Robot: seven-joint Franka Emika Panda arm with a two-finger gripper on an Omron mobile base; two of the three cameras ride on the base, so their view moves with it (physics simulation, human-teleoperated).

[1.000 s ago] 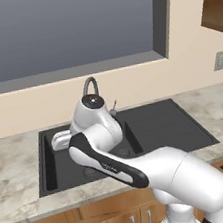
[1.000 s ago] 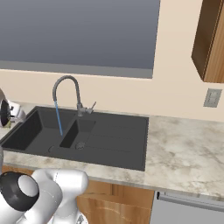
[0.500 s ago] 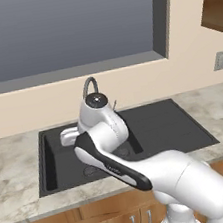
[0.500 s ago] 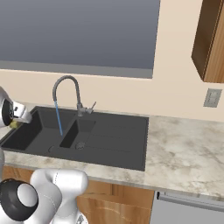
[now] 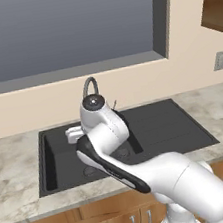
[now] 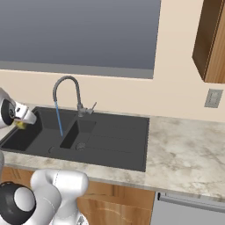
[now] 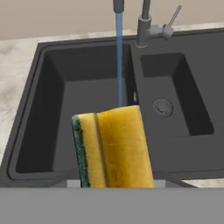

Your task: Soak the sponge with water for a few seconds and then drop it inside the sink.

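Observation:
The yellow sponge (image 7: 114, 148) with its green scrub layer on the left edge stands upright close to the hand camera, above the left basin of the dark sink (image 7: 48, 109). My gripper (image 6: 23, 119) is shut on the sponge (image 6: 19, 125), and the fingertips just show on either side of it in the hand view. The thin blue water (image 7: 119, 61) falls from the faucet spout just behind the sponge's top edge; I cannot tell whether it touches. In the right base view the water (image 6: 58, 117) runs a little to the right of the gripper. My hand (image 5: 74, 134) hangs over the sink (image 5: 161, 126).
A grey gooseneck faucet (image 6: 67, 90) with a side lever (image 7: 168, 24) stands behind the basins. The smaller right basin has a round drain (image 7: 162, 106). Marble counter (image 6: 184, 154) surrounds the sink. A window is above, a wooden cabinet (image 6: 211, 39) upper right.
My hand with the sponge has moved sideways over the left basin toward the water stream. The water keeps running.

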